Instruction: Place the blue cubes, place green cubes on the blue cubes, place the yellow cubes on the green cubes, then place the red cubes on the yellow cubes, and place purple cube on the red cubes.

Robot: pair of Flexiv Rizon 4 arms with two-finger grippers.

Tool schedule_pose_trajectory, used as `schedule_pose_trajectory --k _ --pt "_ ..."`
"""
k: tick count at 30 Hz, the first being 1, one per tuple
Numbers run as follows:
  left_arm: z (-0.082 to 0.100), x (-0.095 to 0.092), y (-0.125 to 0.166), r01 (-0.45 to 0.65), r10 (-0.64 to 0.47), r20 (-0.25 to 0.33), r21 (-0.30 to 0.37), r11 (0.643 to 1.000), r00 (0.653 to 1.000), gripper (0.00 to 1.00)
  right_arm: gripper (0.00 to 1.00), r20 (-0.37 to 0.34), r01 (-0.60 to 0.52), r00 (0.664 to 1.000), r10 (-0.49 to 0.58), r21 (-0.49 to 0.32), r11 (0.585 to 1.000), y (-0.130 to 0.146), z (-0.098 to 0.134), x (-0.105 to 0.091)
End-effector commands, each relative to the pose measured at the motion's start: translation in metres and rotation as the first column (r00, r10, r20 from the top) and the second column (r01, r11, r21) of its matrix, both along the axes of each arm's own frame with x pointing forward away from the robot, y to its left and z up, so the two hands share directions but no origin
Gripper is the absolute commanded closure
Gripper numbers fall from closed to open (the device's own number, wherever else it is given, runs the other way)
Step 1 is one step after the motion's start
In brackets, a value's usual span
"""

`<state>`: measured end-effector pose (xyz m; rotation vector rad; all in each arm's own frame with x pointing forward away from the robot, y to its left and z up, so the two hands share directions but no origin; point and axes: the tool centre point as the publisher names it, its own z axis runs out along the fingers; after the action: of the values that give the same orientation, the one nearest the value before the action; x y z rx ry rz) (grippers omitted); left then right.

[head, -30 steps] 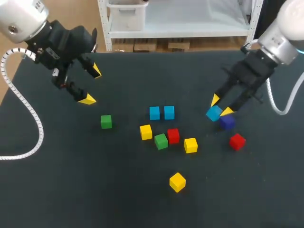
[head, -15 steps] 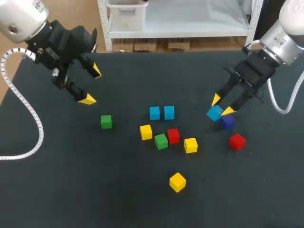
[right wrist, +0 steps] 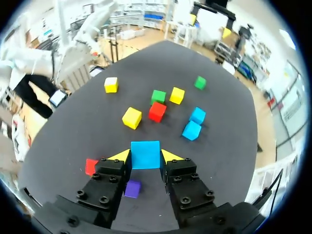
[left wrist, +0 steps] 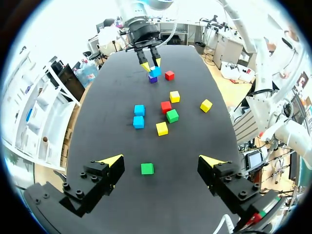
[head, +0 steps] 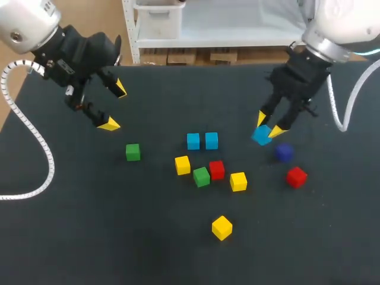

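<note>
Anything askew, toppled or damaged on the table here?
Nothing stands out. The right gripper holds a blue cube cleanly; the left gripper hangs open; the other cubes lie flat, scattered, none stacked.

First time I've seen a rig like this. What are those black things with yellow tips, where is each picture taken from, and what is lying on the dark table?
They are the claws of two robot arms working at one dark table. The head view looks down from above and behind the robot. Each round picture comes from a camera on one arm's wrist, looking out along its claw. The left claw is open and holds nothing. The right claw is shut on a small blue cube, and a small purple cube lies on the table close by. Also lying loose are two blue cubes side by side, two green cubes, three yellow cubes and two red cubes.
</note>
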<state>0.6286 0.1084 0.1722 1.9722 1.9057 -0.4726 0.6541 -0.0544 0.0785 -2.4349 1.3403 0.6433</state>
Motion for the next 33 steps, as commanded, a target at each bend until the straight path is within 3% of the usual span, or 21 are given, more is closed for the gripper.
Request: schedule_pose_trajectory --k 1,7,12,26,33 --pt "0.000 0.000 0.001 0.002 -0.002 0.001 -0.002 1.000 1.000 0.00 1.00 0.109 0.158 0.984 -0.143 -0.140 0.977 0.009 0.006 -0.024" --pt "0.000 0.000 0.001 0.002 -0.002 0.001 -0.002 1.000 1.000 0.00 1.00 0.101 0.316 0.948 -0.302 -0.182 0.931 0.024 0.000 -0.032" --pt "0.000 0.000 0.001 0.002 -0.002 0.001 -0.002 1.000 1.000 0.00 1.00 0.123 0.400 0.915 -0.384 -0.158 0.903 0.034 -0.012 -0.029" --pt "0.000 0.000 0.001 0.002 -0.002 0.001 -0.002 1.000 1.000 0.00 1.00 0.186 0.526 0.843 -0.504 -0.095 0.845 0.043 -0.031 -0.006" --pt "0.000 0.000 0.001 0.002 -0.002 0.001 -0.002 1.000 1.000 0.00 1.00 0.173 0.538 0.837 -0.519 -0.092 0.838 0.050 -0.045 0.007"
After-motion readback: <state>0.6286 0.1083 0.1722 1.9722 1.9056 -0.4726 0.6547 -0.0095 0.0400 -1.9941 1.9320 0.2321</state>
